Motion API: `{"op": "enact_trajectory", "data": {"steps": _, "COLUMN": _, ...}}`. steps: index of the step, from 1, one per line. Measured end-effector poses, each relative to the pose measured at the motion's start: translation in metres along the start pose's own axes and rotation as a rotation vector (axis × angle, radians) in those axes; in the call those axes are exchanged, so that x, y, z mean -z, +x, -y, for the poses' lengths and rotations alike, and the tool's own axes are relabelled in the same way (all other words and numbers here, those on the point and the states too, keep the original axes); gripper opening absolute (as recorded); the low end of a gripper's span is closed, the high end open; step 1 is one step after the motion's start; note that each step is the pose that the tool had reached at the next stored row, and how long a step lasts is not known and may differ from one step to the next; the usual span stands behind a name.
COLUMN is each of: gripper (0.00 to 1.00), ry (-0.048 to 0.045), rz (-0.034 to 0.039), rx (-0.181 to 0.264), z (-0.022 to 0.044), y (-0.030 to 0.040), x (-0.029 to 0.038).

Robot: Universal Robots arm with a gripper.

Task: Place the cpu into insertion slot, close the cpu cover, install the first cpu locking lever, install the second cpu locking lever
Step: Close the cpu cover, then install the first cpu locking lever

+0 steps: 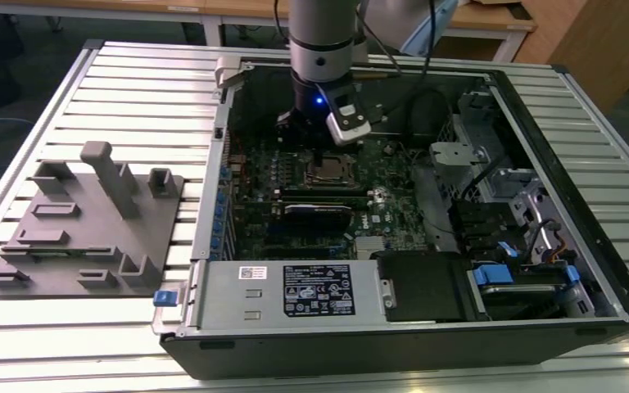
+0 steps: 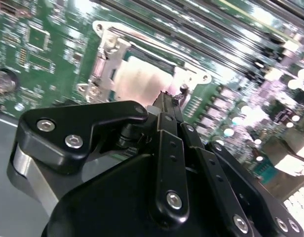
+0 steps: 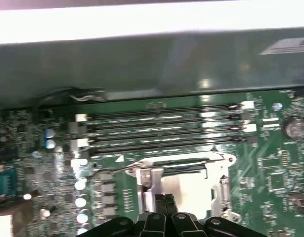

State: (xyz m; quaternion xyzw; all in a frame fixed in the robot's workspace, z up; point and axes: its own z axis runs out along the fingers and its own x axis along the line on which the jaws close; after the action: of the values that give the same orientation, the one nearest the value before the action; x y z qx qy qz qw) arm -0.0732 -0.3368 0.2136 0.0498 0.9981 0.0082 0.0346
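cpu (image 3: pixel 189 190) is in the insertion slot (image 1: pixel 326 170), mid-motherboard (image 3: pixel 255 168), on the far side of the memory slots (image 3: pixel 162 131) from the power supply box (image 1: pixel 227 291); its pale metal top shows through the window of the cpu cover (image 2: pixel 106 61), which looks laid flat over it.

gripper (image 3: pixel 164 200) has its fingers pressed together, pinching nothing; the tip sits right at the socket's edge, beside the small knobbed end of a locking lever (image 2: pixel 183 88). In the first wrist view a thin wire arm (image 3: pixel 115 169) sticks out from the socket's side; reads to me as a lever not latched, can't say which one.

My call: cover done, lever work in hand. To do it well:
- bear on the lever's end with the closed tip, not on cover or chip
- press down first, then sideways under its catch
- go slow; a round wire can slip off a narrow tip onto the board

Writing: the white label (image 1: pixel 317 289) on the power supply box carries print and marks — I can't make out any words; the board carries a legible DELL logo.
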Motion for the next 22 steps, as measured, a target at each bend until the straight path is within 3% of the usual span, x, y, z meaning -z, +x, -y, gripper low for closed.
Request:
{"op": "enact_trajectory", "data": {"steps": 5, "gripper": 0.10, "ry": 0.0000, "rz": 0.0000, "rx": 0.000, "z": -0.0014, "y": -0.0140, "x": -0.0010}}
{"op": "enact_trajectory", "data": {"steps": 12, "gripper": 0.10, "ry": 0.0001, "rz": -0.0003, "rx": 0.000, "z": -0.0016, "y": -0.0152, "x": 0.0042}}
{"op": "enact_trajectory", "data": {"steps": 22, "gripper": 0.10, "ry": 0.0000, "rz": -0.0003, "rx": 0.000, "z": -0.0021, "y": -0.0206, "x": 0.0038}}
